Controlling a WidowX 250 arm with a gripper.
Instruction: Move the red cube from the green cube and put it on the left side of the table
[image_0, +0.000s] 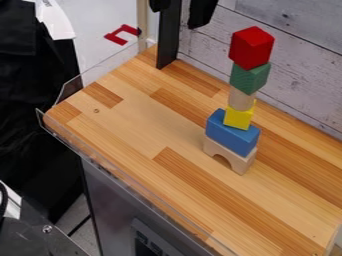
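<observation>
The wooden table (127, 120) runs slantwise across the view below me, its top laid in pale and darker strips. Behind it rises a wall of whitish-grey boards (297, 60), and under its near edge is a grey metal front (110, 200). A clear rim (100, 160) follows that near edge. Near the far corner, a black post (169, 40) stands upright.

My gripper (177, 18) hangs in at the top edge, over by the post and well apart from the blocks. The edge cuts off most of it, but I take its two fingers to be spread, with nothing between them.

To the right of the post, one tower of blocks stands on the table. Its blue block (232, 134) lies on a pale wooden arch (229, 156), whose opening faces the near side. My red cube (251, 48) is at the very top, resting tilted on the green cube (249, 77). Between the green cube and the blue block are the smaller pieces: a yellow block (238, 117) below, and a pale wooden cylinder (241, 99) on it.
</observation>
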